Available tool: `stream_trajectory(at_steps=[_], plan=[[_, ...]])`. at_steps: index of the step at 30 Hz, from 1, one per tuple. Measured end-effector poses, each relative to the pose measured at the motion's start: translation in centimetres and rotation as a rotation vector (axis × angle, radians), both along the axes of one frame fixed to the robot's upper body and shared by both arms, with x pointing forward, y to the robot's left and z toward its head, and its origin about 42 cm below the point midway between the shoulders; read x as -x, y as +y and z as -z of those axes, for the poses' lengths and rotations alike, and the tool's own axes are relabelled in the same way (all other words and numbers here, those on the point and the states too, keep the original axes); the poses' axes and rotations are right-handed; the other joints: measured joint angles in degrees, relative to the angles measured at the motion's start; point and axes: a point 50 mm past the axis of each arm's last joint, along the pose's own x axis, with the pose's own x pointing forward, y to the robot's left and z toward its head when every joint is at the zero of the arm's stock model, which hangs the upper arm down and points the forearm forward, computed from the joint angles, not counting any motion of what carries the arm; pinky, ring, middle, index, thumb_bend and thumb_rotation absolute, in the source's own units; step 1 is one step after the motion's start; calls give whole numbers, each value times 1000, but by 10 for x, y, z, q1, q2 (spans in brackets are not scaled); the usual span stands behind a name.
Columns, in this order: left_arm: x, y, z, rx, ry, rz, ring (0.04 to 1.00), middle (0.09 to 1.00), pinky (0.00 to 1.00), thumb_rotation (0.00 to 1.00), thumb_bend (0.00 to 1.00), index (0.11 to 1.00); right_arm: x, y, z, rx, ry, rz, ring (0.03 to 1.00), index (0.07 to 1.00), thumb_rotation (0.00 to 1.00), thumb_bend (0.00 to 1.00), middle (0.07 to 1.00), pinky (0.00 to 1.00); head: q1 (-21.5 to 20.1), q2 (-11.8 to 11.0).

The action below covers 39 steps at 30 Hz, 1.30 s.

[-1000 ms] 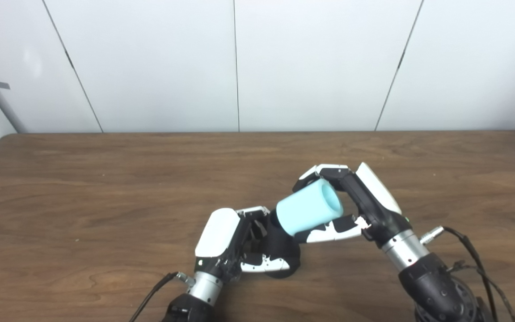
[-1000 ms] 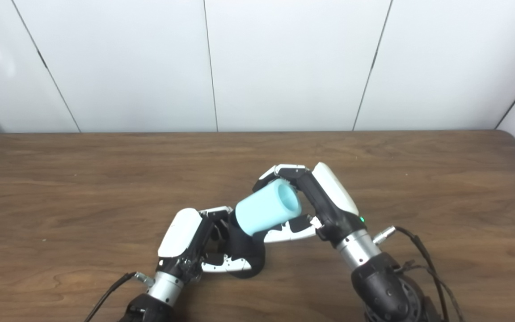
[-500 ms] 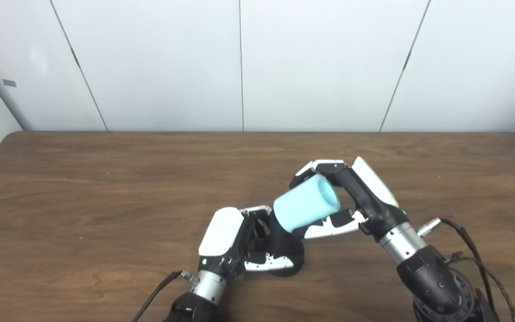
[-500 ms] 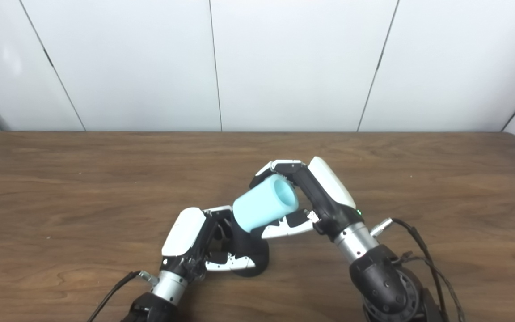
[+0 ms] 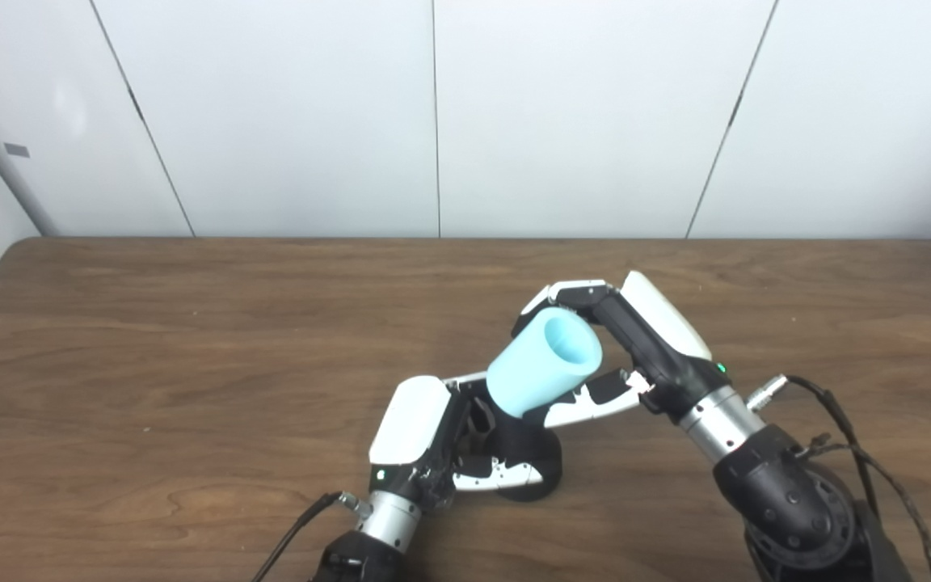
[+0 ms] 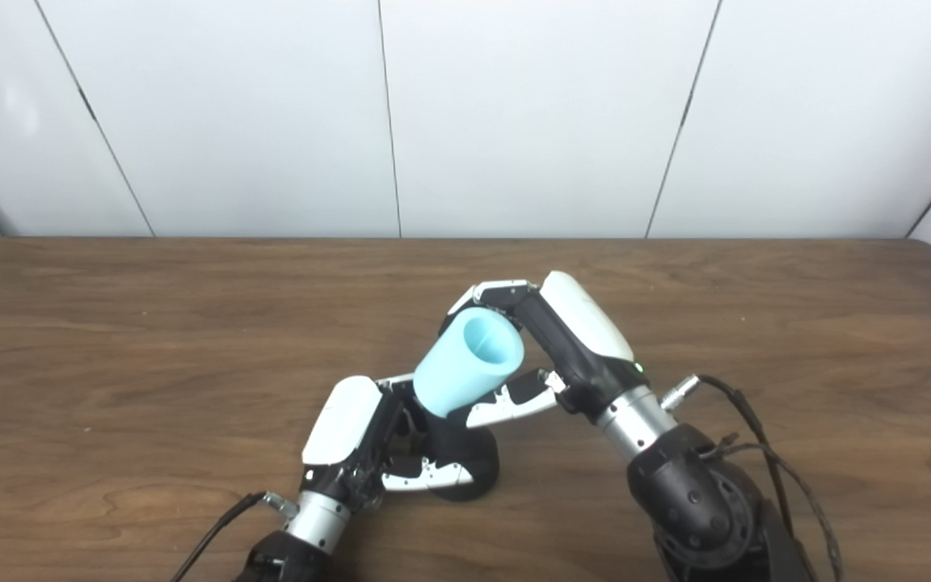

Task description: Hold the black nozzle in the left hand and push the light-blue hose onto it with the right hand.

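The black nozzle stands on the table near the front centre, its base flared on the wood. My left hand is shut on it from the left, thumb across its lower front. The light-blue hose, a short thick tube, sits tilted over the nozzle's top with its open end facing up and to the right. My right hand is shut on the hose, fingers over its far side and thumb beneath. Where hose and nozzle meet shows at the hose's lower rim. In the right eye view the hose leans steeply above the nozzle.
The brown wooden table stretches wide to the left and back. A white panelled wall rises behind its far edge. Black cables trail from the right forearm, and another cable leaves the left wrist.
The right hand has moved left and up, tipping the hose more upright over the nozzle. The left hand and nozzle have shifted slightly right. The camera also shifted a little.
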Motion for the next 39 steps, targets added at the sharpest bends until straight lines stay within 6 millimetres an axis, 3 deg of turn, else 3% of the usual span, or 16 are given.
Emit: stream_trajectory(at_steps=[12, 15, 39], plan=[[3, -5, 0, -25, 0, -2, 423, 475, 338, 0, 475, 504, 2, -6, -16, 209, 60, -81, 384, 510, 0, 498, 508, 364, 2, 11], [4, -6, 0, -22, 1, -3, 438, 503, 345, 0, 476, 494, 3, -7, -17, 222, 67, -81, 381, 511, 0, 498, 506, 376, -1, 12], [8, -7, 0, -18, 7, -8, 423, 452, 340, 0, 472, 531, -5, 2, -27, 361, 139, -86, 388, 503, 0, 496, 518, 328, -4, 18]])
